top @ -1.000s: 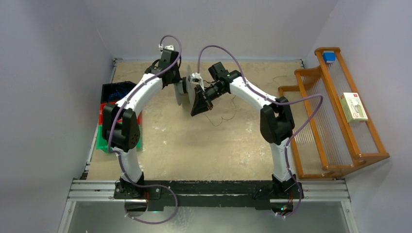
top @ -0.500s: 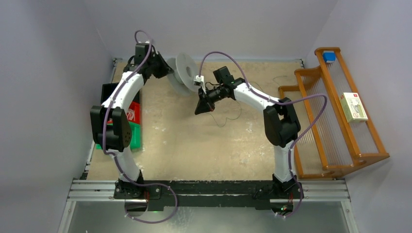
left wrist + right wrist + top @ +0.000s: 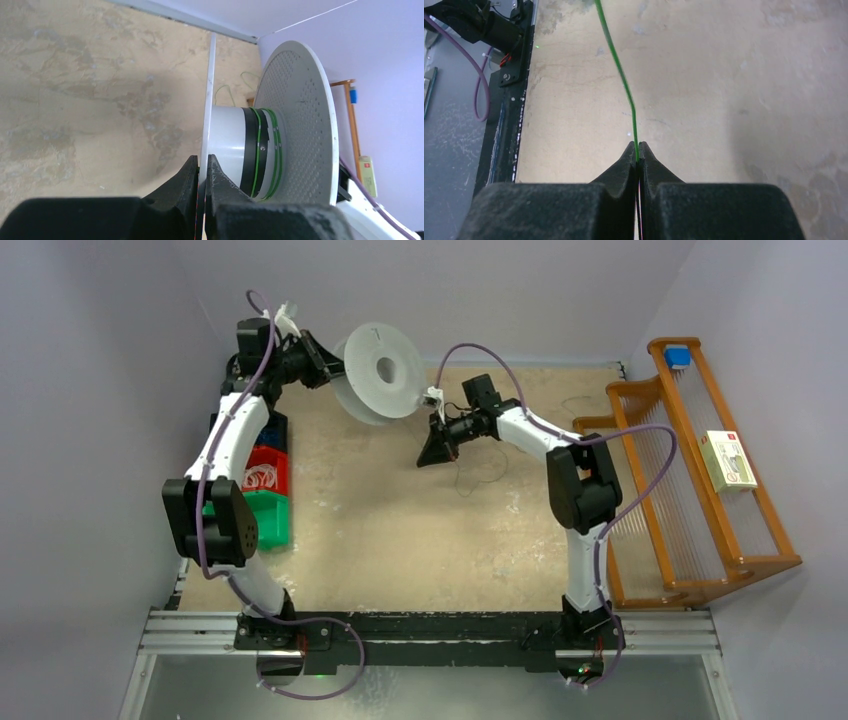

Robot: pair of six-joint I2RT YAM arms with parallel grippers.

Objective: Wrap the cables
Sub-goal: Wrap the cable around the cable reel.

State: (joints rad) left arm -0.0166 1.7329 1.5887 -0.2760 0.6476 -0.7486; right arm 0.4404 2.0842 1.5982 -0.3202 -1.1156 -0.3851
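Note:
A pale grey round spool (image 3: 380, 372) is held up at the far middle, its flat face towards the top camera. My left gripper (image 3: 335, 370) is shut on the spool's thin flange (image 3: 209, 100), one finger on each side. A few green cable turns and a black band (image 3: 257, 150) lie round the hub. My right gripper (image 3: 432, 454) is just right of and below the spool, shut on the thin green cable (image 3: 621, 75), which runs up and out of its fingertips (image 3: 638, 147). Loose dark cable loops (image 3: 480, 465) lie on the table under the right arm.
Stacked blue, red and green bins (image 3: 262, 480) stand at the table's left edge, under the left arm. A wooden rack (image 3: 690, 470) fills the right side, with a white box (image 3: 728, 460) and a blue item (image 3: 680, 355) on it. Walls close the back and sides.
My left arm has lifted the spool and turned its face towards the top camera. My right gripper has moved a little to the right, still pinching the cable.

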